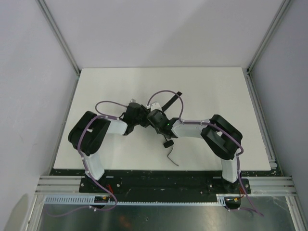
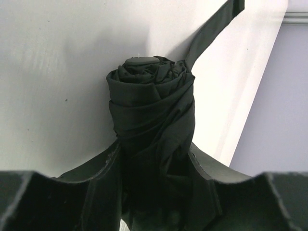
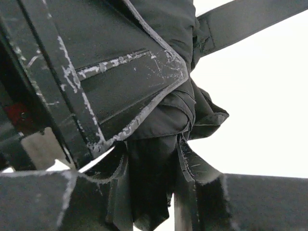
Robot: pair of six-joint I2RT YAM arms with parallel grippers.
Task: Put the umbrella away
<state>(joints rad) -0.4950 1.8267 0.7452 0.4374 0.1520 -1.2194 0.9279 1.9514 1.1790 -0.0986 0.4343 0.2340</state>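
Observation:
The umbrella point(image 2: 151, 103) is a rolled black fabric bundle with a small round cap on top. My left gripper point(image 2: 154, 154) is shut on its lower part. Its flat closure strap point(image 2: 216, 24) runs free up to the right. My right gripper point(image 3: 151, 161) is shut on a fold of the same fabric point(image 3: 168, 115), right beside a left finger point(image 3: 120, 72). From above, both grippers meet at the table's middle, left point(image 1: 139, 113) and right point(image 1: 155, 118), and hide most of the umbrella. Its strap point(image 1: 172, 99) sticks out behind, and its thin cord point(image 1: 172, 158) trails in front.
The white table point(image 1: 115, 84) is walled at the back and both sides. Aluminium posts point(image 1: 57, 33) stand at the back corners. Purple cables point(image 1: 166, 92) loop over both wrists. The arm bases sit on a black rail point(image 1: 163, 183) at the near edge.

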